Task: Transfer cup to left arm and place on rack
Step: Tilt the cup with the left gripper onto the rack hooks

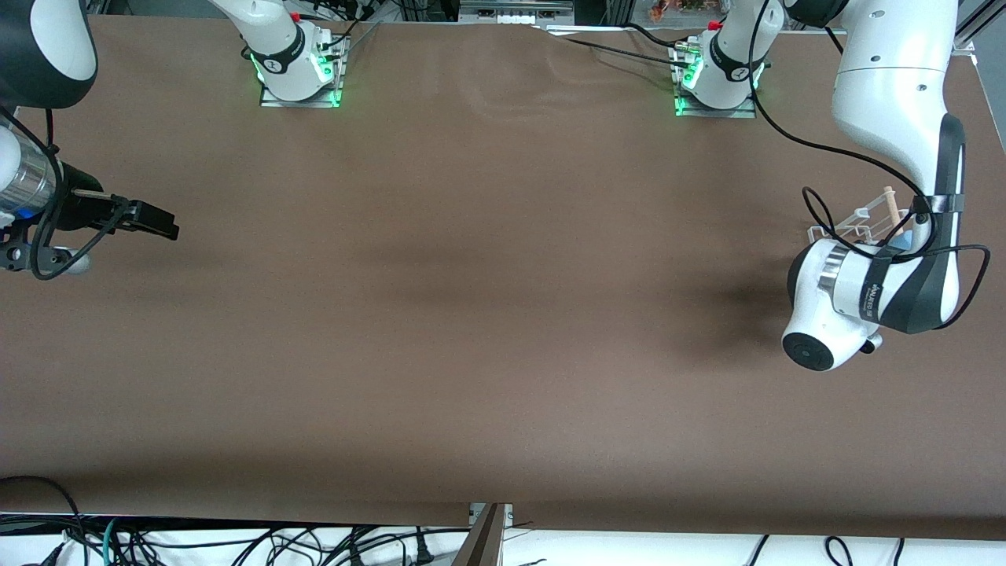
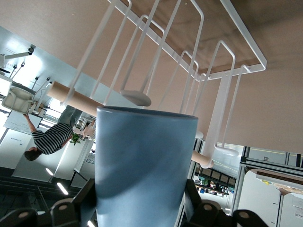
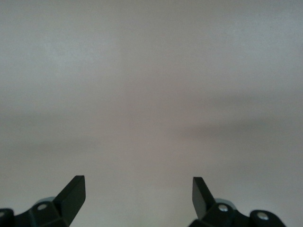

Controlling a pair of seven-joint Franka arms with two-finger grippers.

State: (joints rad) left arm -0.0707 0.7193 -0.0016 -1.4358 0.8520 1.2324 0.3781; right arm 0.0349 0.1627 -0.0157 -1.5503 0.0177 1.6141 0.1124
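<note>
My left gripper (image 2: 139,201) is shut on the light-blue cup (image 2: 142,161), with a black finger on each side of it. The cup is held right up against the white wire rack (image 2: 222,71), close to its wooden dowel (image 2: 71,97); I cannot tell whether they touch. In the front view the rack (image 1: 853,222) stands at the left arm's end of the table. The left arm's wrist (image 1: 841,291) hides the gripper there, and only a sliver of the cup (image 1: 905,239) shows. My right gripper (image 1: 161,224) is open and empty over the right arm's end of the table, and it also shows in the right wrist view (image 3: 137,189).
The brown table (image 1: 471,314) is bare between the two arms. A black cable (image 1: 821,212) loops beside the rack. The arm bases (image 1: 295,63) stand along the edge farthest from the front camera.
</note>
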